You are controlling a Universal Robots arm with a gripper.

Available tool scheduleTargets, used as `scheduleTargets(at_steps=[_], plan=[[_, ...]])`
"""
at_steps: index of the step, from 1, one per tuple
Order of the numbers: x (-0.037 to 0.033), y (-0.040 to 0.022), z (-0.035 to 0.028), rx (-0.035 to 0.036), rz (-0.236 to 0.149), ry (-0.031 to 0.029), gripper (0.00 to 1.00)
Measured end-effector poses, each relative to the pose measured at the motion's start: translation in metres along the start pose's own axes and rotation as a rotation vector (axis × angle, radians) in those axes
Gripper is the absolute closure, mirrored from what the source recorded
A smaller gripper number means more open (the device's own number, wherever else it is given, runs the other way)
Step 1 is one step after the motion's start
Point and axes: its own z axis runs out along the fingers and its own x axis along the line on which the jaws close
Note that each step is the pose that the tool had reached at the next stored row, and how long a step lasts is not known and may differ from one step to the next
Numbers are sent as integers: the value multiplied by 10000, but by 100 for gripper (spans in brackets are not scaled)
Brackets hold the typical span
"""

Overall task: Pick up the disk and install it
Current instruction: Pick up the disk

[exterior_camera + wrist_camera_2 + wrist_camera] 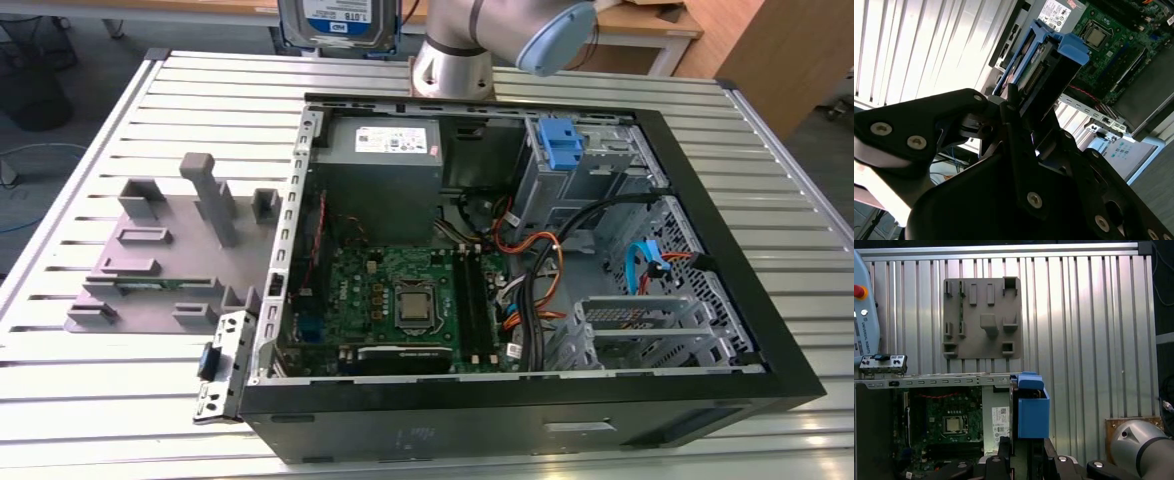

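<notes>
The disk [339,22] hangs upright above the table's far edge, behind the open computer case, its white-and-blue label facing the exterior view. Its blue plastic bracket [1053,46] sticks out past the black fingers [1019,130] in the second wrist view, with the metal body and connector edge between them. In the first wrist view the blue bracket [1032,410] stands just above my gripper [1024,452]. My gripper [1026,97] is shut on the disk, above the power-supply end of the case.
The open computer case [747,330] lies on the slatted metal table [774,180], with a motherboard [400,300], grey power supply [380,145], tall blue latch piece [561,145] and metal drive cage [641,330] inside. A grey fixture plate [160,260] lies on the exterior view's left.
</notes>
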Motion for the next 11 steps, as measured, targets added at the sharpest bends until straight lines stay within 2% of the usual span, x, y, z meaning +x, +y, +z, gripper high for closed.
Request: scheduleTargets(at_steps=[4, 11], plan=[[-3, -42, 1, 0, 0, 0, 65], [-11, -209, 3, 0, 0, 0, 65]])
